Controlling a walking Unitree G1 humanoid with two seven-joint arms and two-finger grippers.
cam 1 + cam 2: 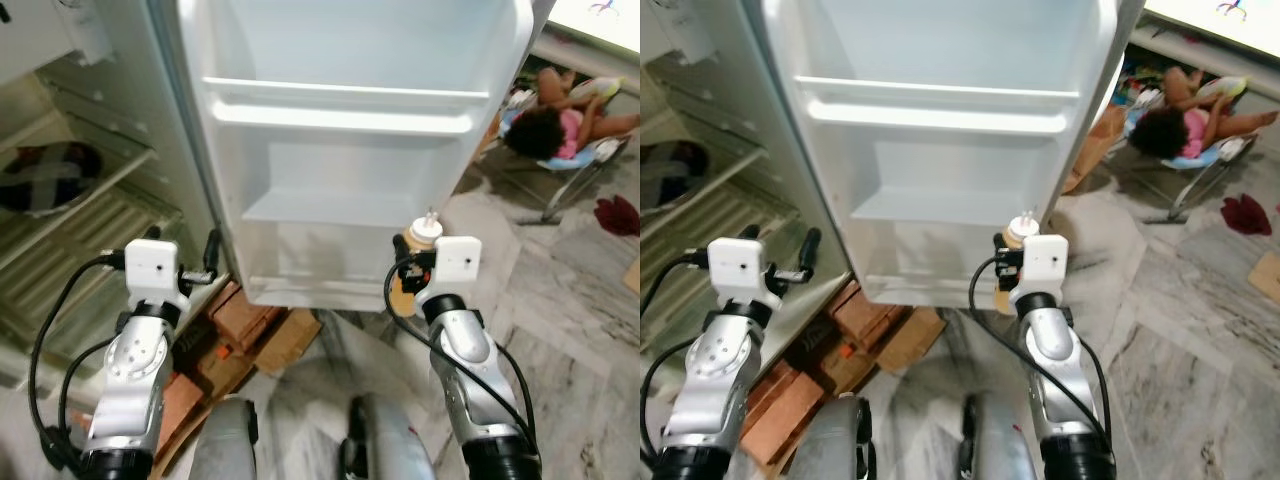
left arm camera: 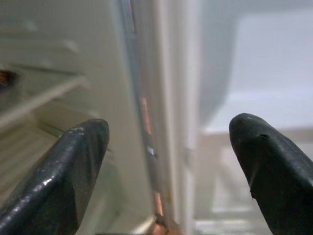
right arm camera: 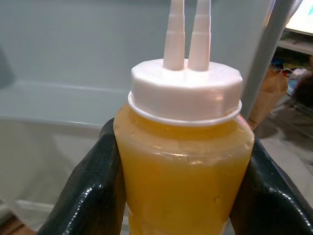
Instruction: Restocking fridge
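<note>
Head views: the fridge door [image 1: 350, 150] stands open, its shelves bare. The right gripper [image 1: 408, 272] holds a squeeze bottle [image 1: 422, 236] upright, just in front of the door's lower shelf [image 1: 330, 210] and near its right end. The left gripper [image 1: 205, 262] hangs near the hinge edge of the door, holding nothing. The fridge body [image 1: 70, 215] shows wire shelves; a dark item lies on one, too shaded to identify. Bricks [image 1: 240, 320] lie on the floor under the door. A person [image 1: 560, 115] rests in a chair well to the right.

Left wrist view: the fingers [image 2: 63, 176] stand wide apart, nothing between them; the hinge edge lies ahead.

Right wrist view: both fingers [image 3: 93, 191] press the sides of the bottle [image 3: 183, 171], which holds yellow-orange liquid nearly to its white twin-nozzle cap.

Judgement: the step in hand is placing the bottle in the door. The next move calls for lifting it over the shelf rail, setting it down level, then releasing.
</note>
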